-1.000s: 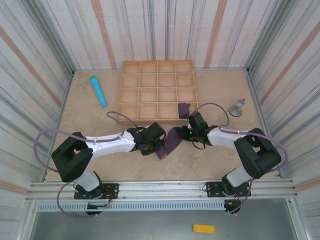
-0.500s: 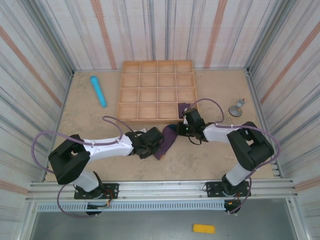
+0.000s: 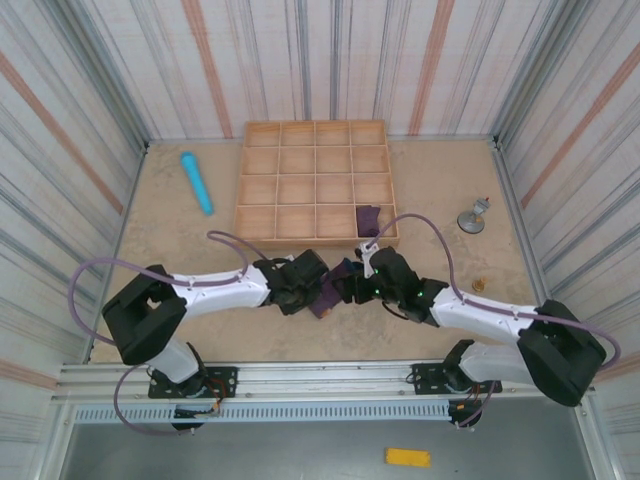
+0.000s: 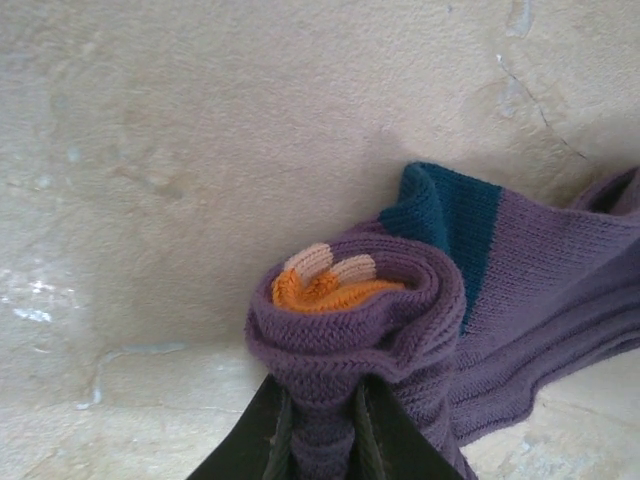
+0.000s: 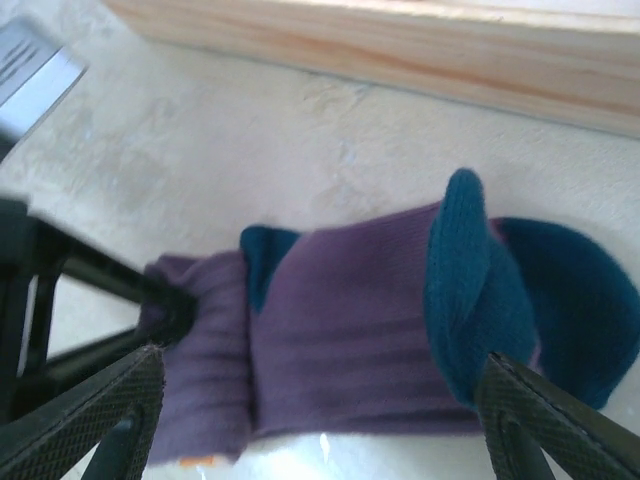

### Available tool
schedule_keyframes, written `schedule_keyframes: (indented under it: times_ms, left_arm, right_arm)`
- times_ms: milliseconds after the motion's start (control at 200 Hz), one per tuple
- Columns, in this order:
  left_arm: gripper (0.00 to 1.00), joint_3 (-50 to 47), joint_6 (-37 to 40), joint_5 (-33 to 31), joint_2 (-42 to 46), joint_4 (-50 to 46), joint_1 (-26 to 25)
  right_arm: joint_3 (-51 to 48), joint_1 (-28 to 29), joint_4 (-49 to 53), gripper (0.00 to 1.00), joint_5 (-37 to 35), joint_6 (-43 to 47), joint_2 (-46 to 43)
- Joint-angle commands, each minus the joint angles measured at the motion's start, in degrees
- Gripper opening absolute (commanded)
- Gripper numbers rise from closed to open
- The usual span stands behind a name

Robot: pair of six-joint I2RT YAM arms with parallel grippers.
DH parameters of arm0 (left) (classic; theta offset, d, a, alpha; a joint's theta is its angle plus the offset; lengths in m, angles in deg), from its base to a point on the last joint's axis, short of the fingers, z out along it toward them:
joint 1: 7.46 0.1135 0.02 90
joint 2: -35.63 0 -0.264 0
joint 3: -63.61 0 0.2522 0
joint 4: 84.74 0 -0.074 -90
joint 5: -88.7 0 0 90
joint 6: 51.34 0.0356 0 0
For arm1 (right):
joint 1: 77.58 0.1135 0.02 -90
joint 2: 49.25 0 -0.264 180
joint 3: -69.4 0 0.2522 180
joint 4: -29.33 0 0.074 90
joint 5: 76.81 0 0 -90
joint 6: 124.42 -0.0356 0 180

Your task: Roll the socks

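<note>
The right hand (image 5: pixel 320 400) has swung nearer and, open, straddles the sock (image 5: pixel 340 330) on the bench (image 3: pixel 200 280), just near of the tray (image 3: pixel 300 240). The left hand (image 4: pixel 320 425) pinches the rolled end. Soft, light knit: it likely unrolls unless gripped across the roll. The second sock (image 3: pixel 368 217) lies in the tray.

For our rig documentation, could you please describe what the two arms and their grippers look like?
Both the left arm and right arm have white links between bulky black joints, each trailed by a looping mauve cable. The left gripper and right gripper are black; the right's fingers carry cross-hatched pads.
</note>
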Motion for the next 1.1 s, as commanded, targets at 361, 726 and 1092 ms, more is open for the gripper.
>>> schedule_keyframes:
  times_ms: [361,726,1092]
  left_arm:
    - [0.0,4.3,1.5,2.5,-4.3,-3.3,0.4]
    - [0.0,8.2,1.0,4.7,-7.9,-4.6,1.3]
    - [0.0,10.4,2.0,6.0,-9.7,-4.7,2.7]
  right_arm:
    - [-8.8,8.4,13.1,0.85,-20.5,3.8,-31.2]
    - [-12.0,12.4,0.4,0.84,-14.1,13.8,-23.2]
    - [-10.3,16.8,-18.8,0.77,-15.7,20.5,0.9]
